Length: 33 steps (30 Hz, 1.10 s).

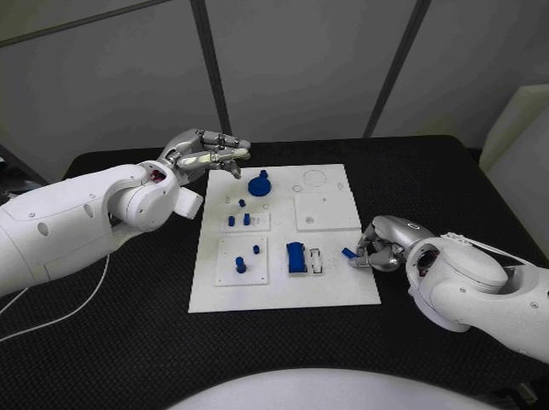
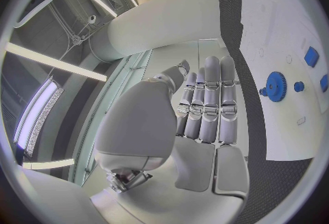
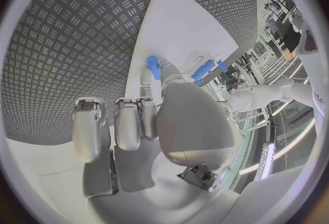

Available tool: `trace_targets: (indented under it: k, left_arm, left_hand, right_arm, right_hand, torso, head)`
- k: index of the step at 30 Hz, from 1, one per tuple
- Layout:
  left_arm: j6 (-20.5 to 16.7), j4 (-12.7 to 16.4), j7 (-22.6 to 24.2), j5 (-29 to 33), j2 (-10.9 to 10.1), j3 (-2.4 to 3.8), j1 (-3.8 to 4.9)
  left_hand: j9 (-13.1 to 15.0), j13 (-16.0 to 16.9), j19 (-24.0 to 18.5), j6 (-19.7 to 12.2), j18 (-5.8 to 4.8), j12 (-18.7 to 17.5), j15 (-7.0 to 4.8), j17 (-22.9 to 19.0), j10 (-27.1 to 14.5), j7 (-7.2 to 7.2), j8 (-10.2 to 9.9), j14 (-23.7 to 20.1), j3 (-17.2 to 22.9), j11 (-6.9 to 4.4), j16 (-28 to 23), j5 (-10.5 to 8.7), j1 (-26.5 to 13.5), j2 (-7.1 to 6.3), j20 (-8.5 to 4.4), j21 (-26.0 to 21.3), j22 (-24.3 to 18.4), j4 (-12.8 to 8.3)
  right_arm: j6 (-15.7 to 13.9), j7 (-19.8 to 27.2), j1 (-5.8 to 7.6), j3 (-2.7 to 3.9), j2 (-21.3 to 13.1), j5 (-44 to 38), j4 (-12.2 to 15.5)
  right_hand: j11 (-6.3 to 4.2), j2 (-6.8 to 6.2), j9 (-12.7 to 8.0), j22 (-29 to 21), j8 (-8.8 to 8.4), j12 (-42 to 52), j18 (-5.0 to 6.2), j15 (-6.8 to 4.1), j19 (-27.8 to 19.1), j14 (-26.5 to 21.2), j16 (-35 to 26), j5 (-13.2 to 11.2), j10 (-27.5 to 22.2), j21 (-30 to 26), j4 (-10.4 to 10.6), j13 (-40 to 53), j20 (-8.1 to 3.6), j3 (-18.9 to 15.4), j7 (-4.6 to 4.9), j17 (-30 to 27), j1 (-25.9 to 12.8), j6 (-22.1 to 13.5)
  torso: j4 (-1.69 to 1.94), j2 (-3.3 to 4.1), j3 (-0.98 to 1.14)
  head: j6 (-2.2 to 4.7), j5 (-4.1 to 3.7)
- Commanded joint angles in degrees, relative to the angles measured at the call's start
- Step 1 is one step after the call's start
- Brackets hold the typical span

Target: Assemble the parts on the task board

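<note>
Fingers (image 3: 152, 68) of my right hand (image 1: 385, 242) pinch a blue peg (image 1: 349, 253) at the board's (image 1: 329, 295) three o'clock edge for seating; left hand (image 1: 207, 152) hovers released.

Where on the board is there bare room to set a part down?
The board's near strip, below the block, is bare, as is the square plate right of the gear. The left column of pegs is crowded, and the right robot hand crowds the right edge.

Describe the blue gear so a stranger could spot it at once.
Start at the white task board in the middle of the black table. Near its far edge, close to the left hand, lies the blue gear: round and toothed, unlike the small pegs and blocks nearer the robot.
</note>
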Motion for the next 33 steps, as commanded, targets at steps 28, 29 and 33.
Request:
trace_targets:
  k: [28, 29, 33]
  left_arm:
    - [0.62, 0.11, 0.28, 0.30, 0.11, 0.05, 0.06]
    - [0.62, 0.11, 0.28, 0.30, 0.11, 0.05, 0.06]
    - [0.60, 0.16, 0.29, 0.30, 0.11, 0.05, 0.06]
  left_hand:
    - [0.05, 0.05, -0.03, 0.05, -0.76, -0.29, 0.05, -0.09, -0.17, 0.26, -0.23, -0.44, -0.26, 0.22, -0.34, -0.32, 0.09, 0.57, 0.03, -0.21, -0.05, -0.10]
    - [0.05, 0.05, -0.03, 0.05, -0.76, -0.29, 0.05, -0.09, -0.17, 0.26, -0.23, -0.44, -0.26, 0.22, -0.34, -0.32, 0.09, 0.57, 0.03, -0.21, -0.05, -0.10]
    - [0.05, 0.05, -0.03, 0.05, -0.76, -0.29, 0.05, -0.09, -0.17, 0.26, -0.23, -0.44, -0.26, 0.22, -0.34, -0.32, 0.09, 0.57, 0.03, -0.21, -0.05, -0.10]
  right_arm:
    - [-10.92, 3.66, -0.41, -0.27, 0.28, 11.37, 4.15]
    - [-11.34, 3.95, -0.41, -0.26, 0.38, 11.80, 4.27]
    - [-12.38, 5.04, -0.39, -0.25, 1.17, 14.19, 4.16]
  right_hand:
    - [-0.52, -1.09, -0.67, 13.11, -0.08, 0.92, -0.74, -0.33, 4.69, 3.99, 0.63, 8.06, 3.42, 0.78, -5.20, 9.76, -0.32, 8.48, -0.44, 4.63, -7.84, 0.69]
    - [-0.52, -1.10, -0.67, 13.12, -0.08, 0.94, -0.74, -0.34, 4.70, 3.99, 0.64, 8.05, 3.43, 0.79, -5.18, 9.77, -0.33, 8.52, -0.45, 4.65, -7.91, 0.72]
    - [-0.59, -1.25, -0.69, 13.18, -0.06, 1.05, -0.76, -0.39, 4.73, 4.03, 0.73, 8.00, 3.50, 0.84, -4.92, 9.86, -0.37, 8.81, -0.52, 4.81, -8.57, 0.93]
  torso:
    - [-0.03, 0.00, 0.00]
    - [-0.02, 0.01, -0.01]
    - [-0.03, 0.02, -0.05]
  head:
    - [0.23, 0.04]
    - [0.21, 0.02]
    - [0.13, 0.00]
